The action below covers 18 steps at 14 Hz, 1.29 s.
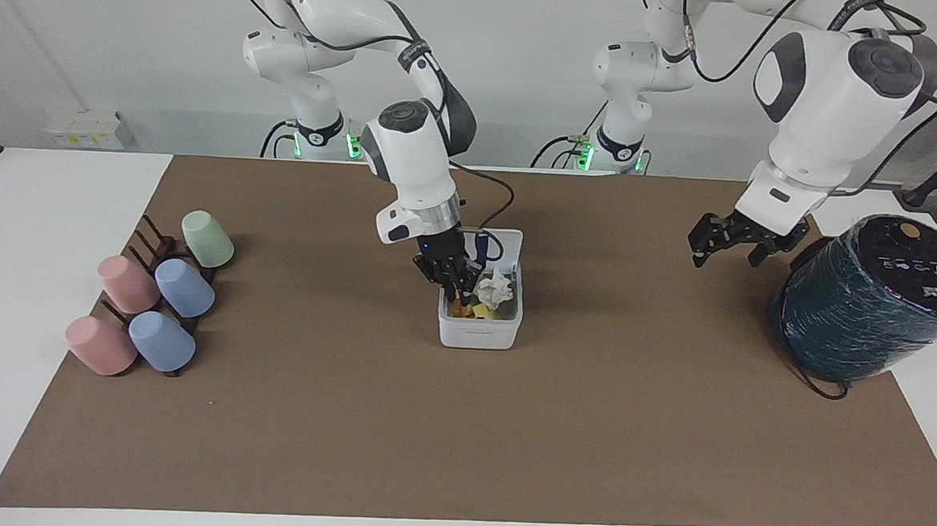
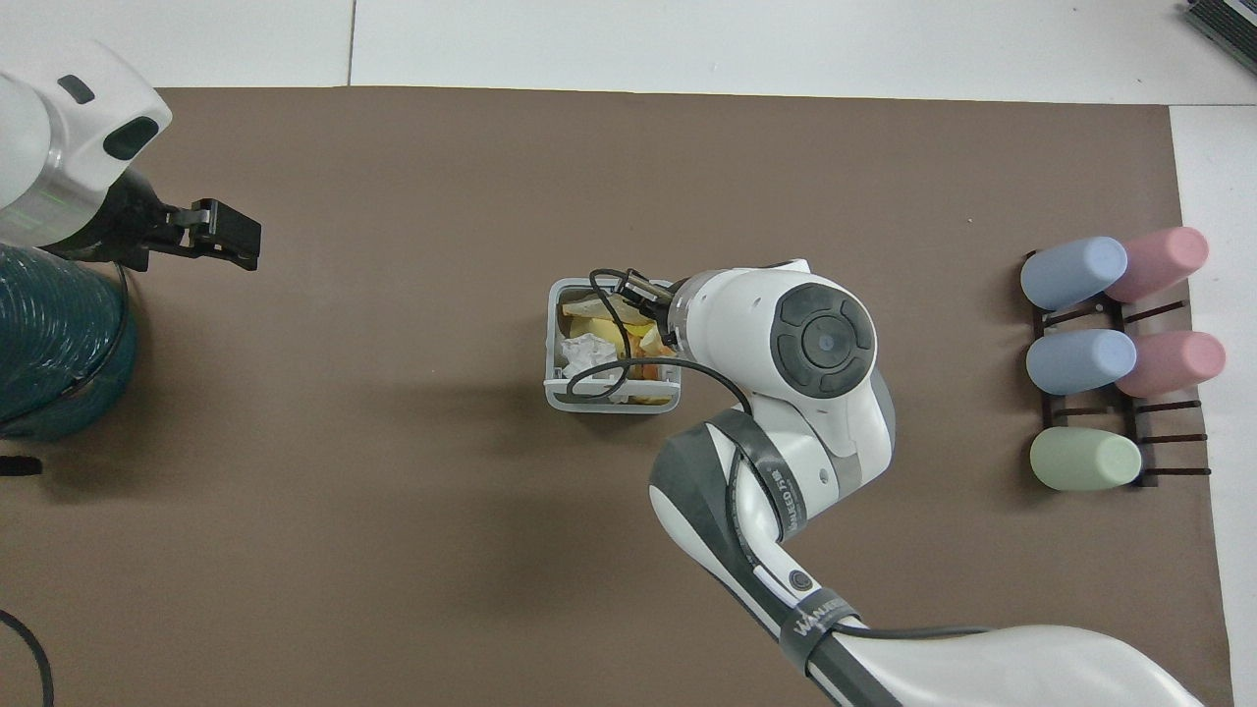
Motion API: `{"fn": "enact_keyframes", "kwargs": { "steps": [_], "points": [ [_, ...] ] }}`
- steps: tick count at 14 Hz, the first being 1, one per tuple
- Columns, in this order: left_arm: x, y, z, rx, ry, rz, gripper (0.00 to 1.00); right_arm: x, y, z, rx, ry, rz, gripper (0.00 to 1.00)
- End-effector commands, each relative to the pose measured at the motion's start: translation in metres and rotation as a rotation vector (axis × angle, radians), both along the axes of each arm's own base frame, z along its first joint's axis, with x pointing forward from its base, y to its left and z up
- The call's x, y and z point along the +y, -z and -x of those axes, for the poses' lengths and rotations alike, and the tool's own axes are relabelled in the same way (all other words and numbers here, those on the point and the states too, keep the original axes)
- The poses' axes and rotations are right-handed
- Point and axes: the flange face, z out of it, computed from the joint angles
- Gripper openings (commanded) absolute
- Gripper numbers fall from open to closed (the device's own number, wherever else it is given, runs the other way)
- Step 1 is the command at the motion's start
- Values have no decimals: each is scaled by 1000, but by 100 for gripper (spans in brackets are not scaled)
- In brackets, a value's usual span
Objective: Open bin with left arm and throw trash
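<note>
The bin (image 1: 478, 333) is a small white box in the middle of the brown mat, its lid (image 1: 508, 241) standing open on the robots' side. Inside lie trash pieces: a white tissue wad (image 1: 496, 288) and yellowish scraps (image 1: 484, 311). My right gripper (image 1: 459, 292) reaches down into the bin beside the tissue; whether it holds a scrap is hidden. From overhead, the right wrist covers one side of the bin (image 2: 555, 385), with the tissue (image 2: 587, 352) and scraps (image 2: 589, 307) showing. My left gripper (image 1: 727, 248) hangs open and empty over the mat beside the teal cylinder, also seen overhead as the left gripper (image 2: 231, 234).
A big dark teal wrapped cylinder (image 1: 867, 304) stands at the left arm's end of the table (image 2: 49, 334). Pastel cups on a dark rack (image 1: 154, 303) lie at the right arm's end (image 2: 1110, 344). A cable loops over the bin from the right wrist.
</note>
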Motion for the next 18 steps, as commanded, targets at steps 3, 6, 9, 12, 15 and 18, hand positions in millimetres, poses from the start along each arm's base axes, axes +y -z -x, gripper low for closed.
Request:
{"fn": "enact_keyframes", "kwargs": {
  "steps": [3,6,9,12,15,18],
  "points": [
    [0,6,6,-4,10,-11,100,-22,-20,-6,-20,-59,29,100],
    [-4,8,9,-1,18,-14,100,-20,-19,-3,-13,-60,32,100],
    [-4,8,9,-3,20,-14,100,-29,-19,-7,-24,-99,51,100],
    [-4,8,9,-3,20,-14,100,-78,-41,-17,-59,-195,108,100],
    [-4,8,9,-1,21,-14,100,-147,-85,-15,-47,-293,184,100],
    [-4,8,9,-3,23,-14,100,-196,-120,-4,-4,-293,213,100]
  ]
}}
